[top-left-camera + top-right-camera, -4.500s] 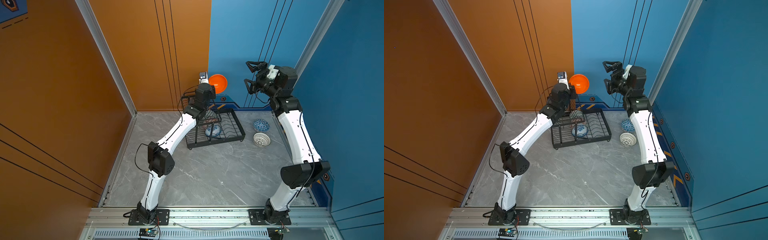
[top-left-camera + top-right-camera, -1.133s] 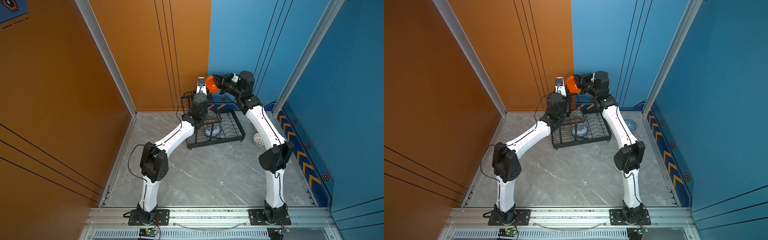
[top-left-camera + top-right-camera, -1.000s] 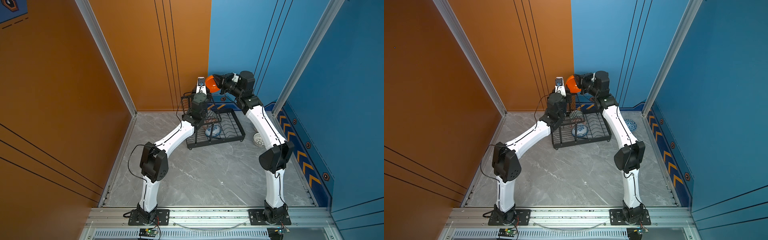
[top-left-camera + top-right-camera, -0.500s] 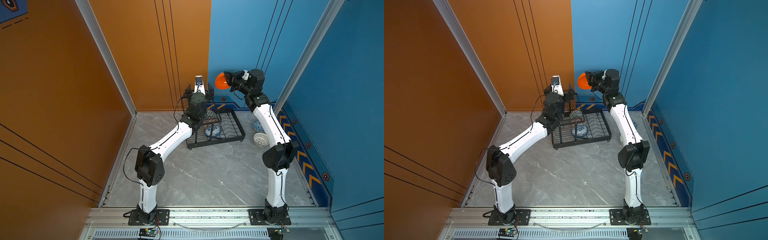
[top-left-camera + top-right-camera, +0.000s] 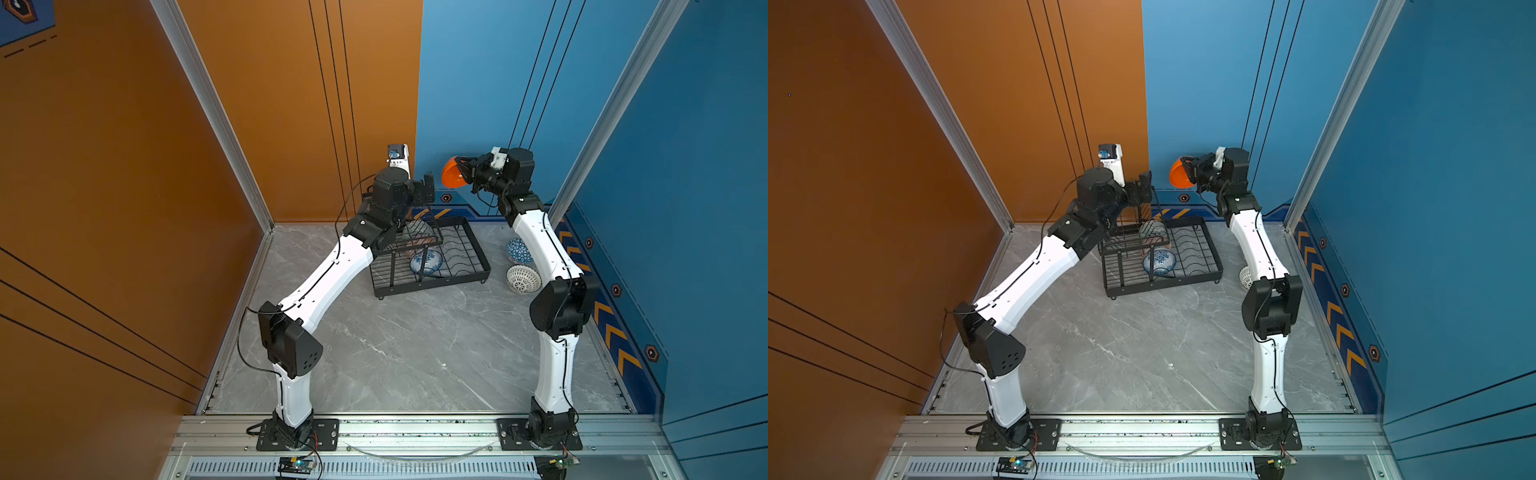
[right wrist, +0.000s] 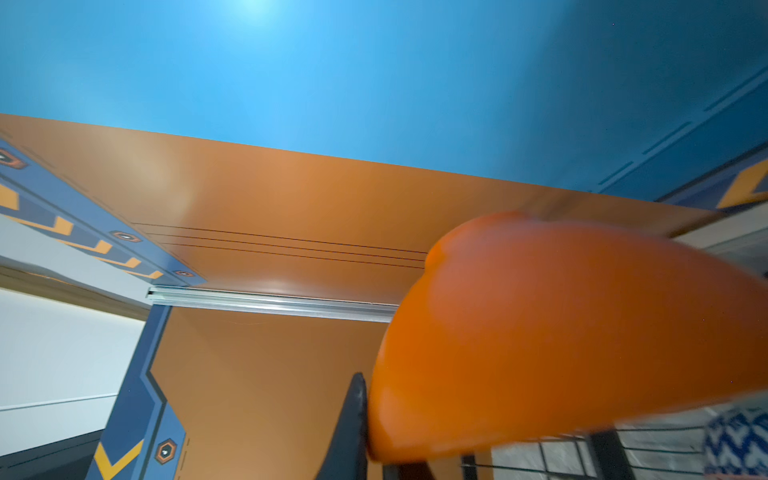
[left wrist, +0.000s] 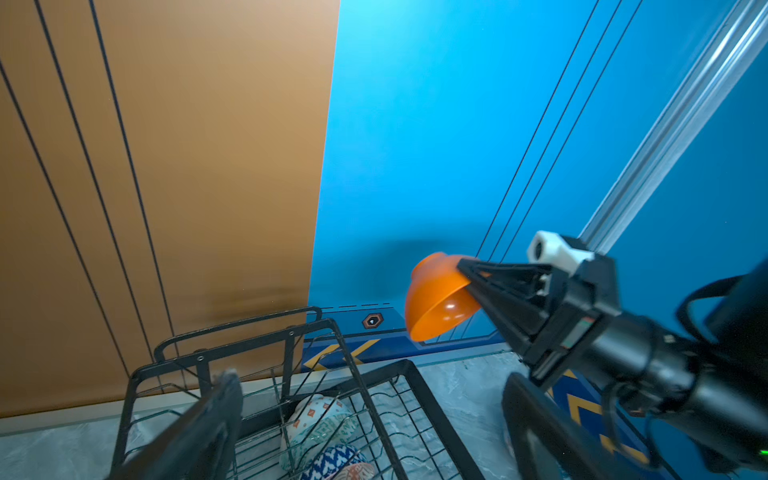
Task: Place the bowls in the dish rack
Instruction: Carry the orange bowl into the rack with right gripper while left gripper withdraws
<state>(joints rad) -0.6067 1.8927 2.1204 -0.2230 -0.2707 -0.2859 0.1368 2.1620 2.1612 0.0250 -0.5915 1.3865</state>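
Note:
My right gripper (image 5: pixel 463 170) is shut on the rim of the plain orange bowl (image 5: pixel 451 178) and holds it tilted, high above the back of the dish rack (image 5: pixel 469 249); the left wrist view shows the same orange bowl (image 7: pixel 436 299). My left gripper (image 5: pixel 420 192) hangs open and empty over the rack's raised tier, a short gap left of that bowl. A blue-white floral bowl (image 5: pixel 426 262) leans in the rack's tray. Patterned bowls (image 7: pixel 320 419) lie under the upper tier. A blue-white triangle bowl (image 5: pixel 517 249) and a white lattice bowl (image 5: pixel 523 279) sit on the floor right of the rack.
The rack stands at the back near the seam where the back wall (image 5: pixel 270 104) changes from orange to blue. The right arm's forearm (image 5: pixel 544 249) passes close over the two floor bowls. Grey marble floor (image 5: pixel 395 353) stretches in front of the rack.
A second ago both grippers met at the orange bowl. The left gripper has opened and let go, and the right gripper has carried the bowl off to the right.

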